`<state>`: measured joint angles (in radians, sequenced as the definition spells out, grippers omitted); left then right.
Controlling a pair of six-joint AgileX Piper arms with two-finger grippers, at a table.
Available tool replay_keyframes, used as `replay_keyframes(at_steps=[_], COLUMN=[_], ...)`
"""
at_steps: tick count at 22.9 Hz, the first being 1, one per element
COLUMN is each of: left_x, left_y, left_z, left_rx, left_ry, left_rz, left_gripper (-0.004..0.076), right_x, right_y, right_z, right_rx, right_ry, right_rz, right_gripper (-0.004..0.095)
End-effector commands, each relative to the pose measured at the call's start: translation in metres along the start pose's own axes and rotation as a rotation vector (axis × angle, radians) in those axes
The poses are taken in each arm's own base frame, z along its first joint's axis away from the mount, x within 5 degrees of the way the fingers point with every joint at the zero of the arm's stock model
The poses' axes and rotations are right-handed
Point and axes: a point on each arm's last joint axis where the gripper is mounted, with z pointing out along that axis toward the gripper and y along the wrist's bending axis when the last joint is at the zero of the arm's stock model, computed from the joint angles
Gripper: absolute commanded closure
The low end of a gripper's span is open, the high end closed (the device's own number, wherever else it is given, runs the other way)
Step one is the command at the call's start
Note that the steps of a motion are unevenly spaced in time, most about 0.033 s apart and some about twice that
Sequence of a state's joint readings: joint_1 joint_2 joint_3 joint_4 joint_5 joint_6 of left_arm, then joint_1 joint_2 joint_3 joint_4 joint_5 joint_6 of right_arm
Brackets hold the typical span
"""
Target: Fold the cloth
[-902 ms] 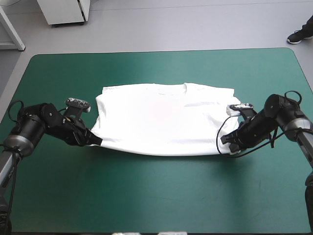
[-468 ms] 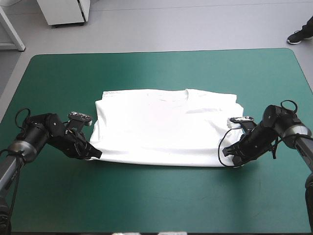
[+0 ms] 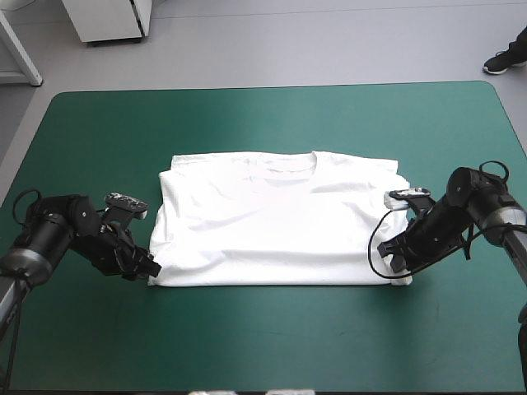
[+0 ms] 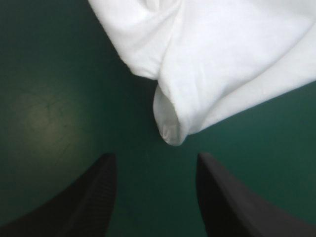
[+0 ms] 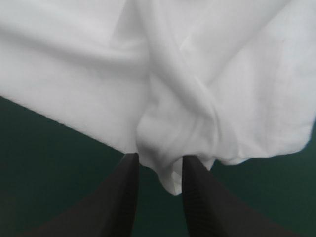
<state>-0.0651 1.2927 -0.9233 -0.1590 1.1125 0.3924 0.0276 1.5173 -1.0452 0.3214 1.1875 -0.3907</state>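
The white T-shirt (image 3: 276, 218) lies flat mid-table, folded across, collar toward the far edge. My left gripper (image 3: 151, 270) rests low at the shirt's near left corner. In the left wrist view the black fingers (image 4: 94, 197) stand open and apart, and the corner of the T-shirt (image 4: 170, 128) lies on the cover just ahead of them, untouched. My right gripper (image 3: 395, 265) sits at the near right corner. Its fingers (image 5: 123, 197) are opening in the right wrist view, with a bunched fold of the T-shirt (image 5: 168, 148) loose between them.
The teal-green cover (image 3: 272, 337) shows bare in front of the shirt, beyond it and to both sides. The right arm's black cable loops beside the shirt's right edge.
Both grippers drew the shirt's near edge toward the table's front and lowered it flat. The left gripper has let go of its corner and stands open.
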Motion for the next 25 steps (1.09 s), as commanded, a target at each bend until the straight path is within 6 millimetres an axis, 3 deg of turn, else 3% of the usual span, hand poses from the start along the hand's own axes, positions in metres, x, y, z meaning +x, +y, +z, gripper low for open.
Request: replay_keyframes(at_steps=[1,4,5,9,14,19,25], left_x=[0.001,-0.005,-0.015,-0.035,-0.037,-0.034,-0.033], left_y=[-0.007,-0.010,-0.009,-0.007,-0.008,-0.009,-0.009], left_z=[-0.038,-0.076,-0.096,-0.133,-0.145,-0.143,-0.143], left_rx=[-0.046,-0.116,-0.154,-0.222,-0.230,-0.221,-0.218], left_ry=[-0.167,-0.368,-0.483,-0.736,-0.767,-0.728,-0.719], left_rz=[-0.011,0.005,0.011,-0.003,0.003,0.005,0.005], left_gripper=[0.0306,0.0306,0.0306,0.0306,0.0306,0.0306,0.0306], right_x=[-0.006,-0.013,-0.016,-0.026,-0.044,-0.063,-0.073], right_y=[0.012,0.010,0.005,0.003,0.000,-0.014,-0.023], right_z=[-0.046,-0.081,-0.097,-0.110,-0.099,-0.063,-0.042], right_rx=[0.045,0.186,0.284,0.341,0.295,0.244,0.223], right_ry=[-0.134,-0.217,-0.253,-0.367,-0.422,-0.307,-0.259], right_rz=[-0.033,-0.028,-0.012,0.017,0.014,0.023,0.033], right_gripper=[0.0528,0.0528,0.0528,0.0528,0.0528,0.0528,0.0528])
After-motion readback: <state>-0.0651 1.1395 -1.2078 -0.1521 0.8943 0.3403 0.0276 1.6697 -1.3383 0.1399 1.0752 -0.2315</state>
